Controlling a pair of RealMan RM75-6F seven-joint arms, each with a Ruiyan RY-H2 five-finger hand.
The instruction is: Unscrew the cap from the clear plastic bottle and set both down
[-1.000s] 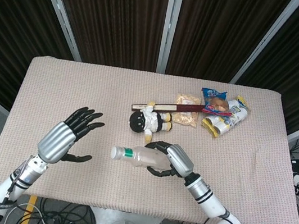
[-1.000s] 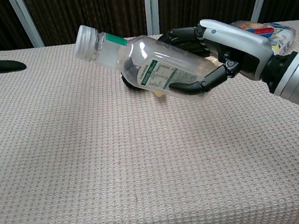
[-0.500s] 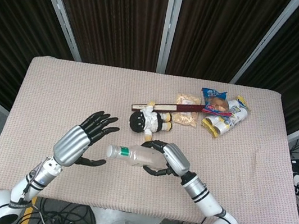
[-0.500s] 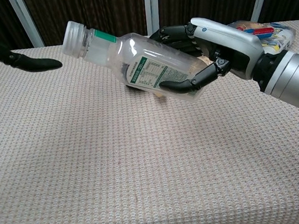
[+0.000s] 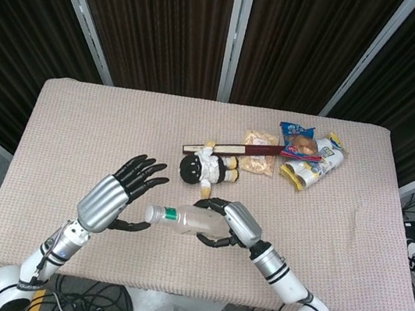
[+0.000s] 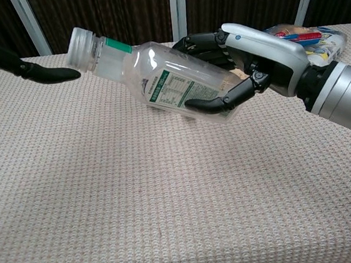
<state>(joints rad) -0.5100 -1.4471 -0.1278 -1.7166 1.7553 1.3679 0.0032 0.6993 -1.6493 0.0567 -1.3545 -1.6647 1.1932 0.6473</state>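
Observation:
My right hand (image 5: 232, 223) (image 6: 249, 58) holds the clear plastic bottle (image 5: 189, 219) (image 6: 164, 79) by its body, lifted off the table and tilted with its cap end higher. Its clear cap (image 5: 151, 214) (image 6: 79, 43) is on the neck above a green band and points toward my left side. My left hand (image 5: 118, 193) is spread with nothing in it, just left of the cap. In the chest view only a dark fingertip (image 6: 53, 74) of it shows, almost touching the cap.
A small black-and-white doll (image 5: 209, 168) lies just behind the bottle. Further back are a dark stick (image 5: 228, 148) and several snack packets (image 5: 306, 157). The beige cloth-covered table (image 5: 78, 127) extends to the left and front.
My left hand has moved right and come up to the cap. My right hand has carried the bottle a little to the left, toward it.

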